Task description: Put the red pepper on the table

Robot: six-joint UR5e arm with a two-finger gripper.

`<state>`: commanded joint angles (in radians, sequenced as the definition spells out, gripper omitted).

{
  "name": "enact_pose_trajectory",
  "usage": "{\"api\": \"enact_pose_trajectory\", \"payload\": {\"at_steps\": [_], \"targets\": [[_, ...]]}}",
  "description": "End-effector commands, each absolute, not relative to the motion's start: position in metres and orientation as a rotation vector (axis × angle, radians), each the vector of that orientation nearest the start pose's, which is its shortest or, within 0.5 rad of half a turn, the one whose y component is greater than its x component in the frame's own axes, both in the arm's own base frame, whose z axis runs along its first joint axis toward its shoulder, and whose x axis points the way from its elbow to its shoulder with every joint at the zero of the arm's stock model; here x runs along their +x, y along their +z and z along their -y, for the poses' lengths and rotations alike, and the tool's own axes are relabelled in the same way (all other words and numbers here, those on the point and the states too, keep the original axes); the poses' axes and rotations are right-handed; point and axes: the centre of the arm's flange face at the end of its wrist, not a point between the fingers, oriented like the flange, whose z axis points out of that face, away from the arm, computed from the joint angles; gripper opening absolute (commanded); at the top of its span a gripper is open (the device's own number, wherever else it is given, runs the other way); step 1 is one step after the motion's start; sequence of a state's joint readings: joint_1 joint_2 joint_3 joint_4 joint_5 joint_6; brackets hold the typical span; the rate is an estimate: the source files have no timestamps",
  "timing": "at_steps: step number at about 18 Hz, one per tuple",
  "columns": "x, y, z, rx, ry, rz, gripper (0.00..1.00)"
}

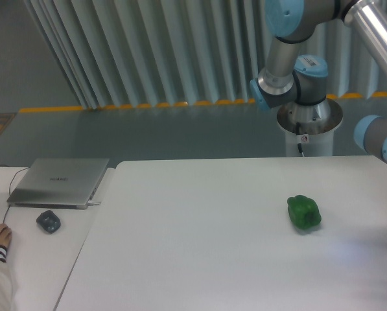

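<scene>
On the white worktop (199, 246) a green bell pepper (304, 212) sits right of centre, alone. My arm (290, 58) rises behind the far edge and runs out of view on the right, so my jaws and the red pepper are out of sight. A closed laptop (60, 181) and mouse (48, 221) lie on the side desk (31, 259).
</scene>
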<state>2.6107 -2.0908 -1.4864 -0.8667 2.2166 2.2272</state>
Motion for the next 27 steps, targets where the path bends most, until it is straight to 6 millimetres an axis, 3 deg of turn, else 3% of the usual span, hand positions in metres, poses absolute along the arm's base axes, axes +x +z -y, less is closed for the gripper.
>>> {"api": "enact_pose_trajectory", "payload": {"at_steps": [12, 24, 27], "targets": [[-0.588, 0.298, -0.380, 2.126, -0.238, 1.269, 1.00], [-0.607, 0.266, -0.389, 2.111, -0.194, 1.300, 1.00], [-0.613, 0.264, -0.378, 2.119, -0.180, 1.287, 1.00]]}}
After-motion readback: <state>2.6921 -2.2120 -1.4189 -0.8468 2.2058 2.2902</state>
